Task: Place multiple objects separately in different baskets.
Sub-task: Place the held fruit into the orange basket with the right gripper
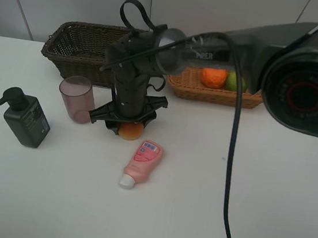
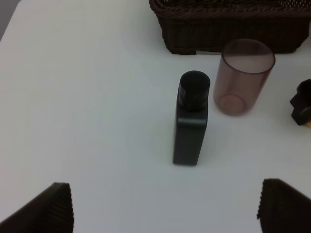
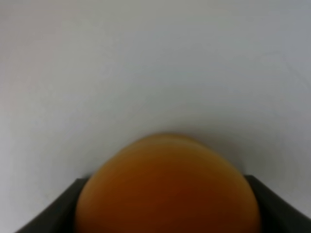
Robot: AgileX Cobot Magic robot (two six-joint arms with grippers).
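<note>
- High view: two wicker baskets stand at the back of a white table (image 1: 265, 196), with a plain pale wall behind. The dark basket (image 1: 78, 45) is on the left and the tan basket (image 1: 208, 94) on the right.
- There are three fruits. An orange (image 1: 213, 77) and a lime (image 1: 234, 80) lie side by side in the tan basket, and the orange-coloured fruit (image 1: 131, 131) sits on the table in front of the dark basket.
- The right gripper (image 1: 128, 125) points straight down over the orange-coloured fruit, jaws pressed to its sides.
- There are two bottles. The pump bottle (image 1: 25, 119) stands upright at far left. The pink bottle (image 1: 142, 162) lies flat just in front of the orange-coloured fruit, white cap toward the camera.
- One cup (image 1: 77, 98) stands upright between the pump bottle and the right gripper, near the dark basket.
- Left wrist view: the left gripper (image 2: 165, 208) is spread wide and holds nothing, over bare table. Ahead stand the pump bottle, the cup and the dark basket.
- Right wrist view: the orange-coloured fruit fills the gap between two dark fingers (image 3: 53, 213), with white table beyond.
</note>
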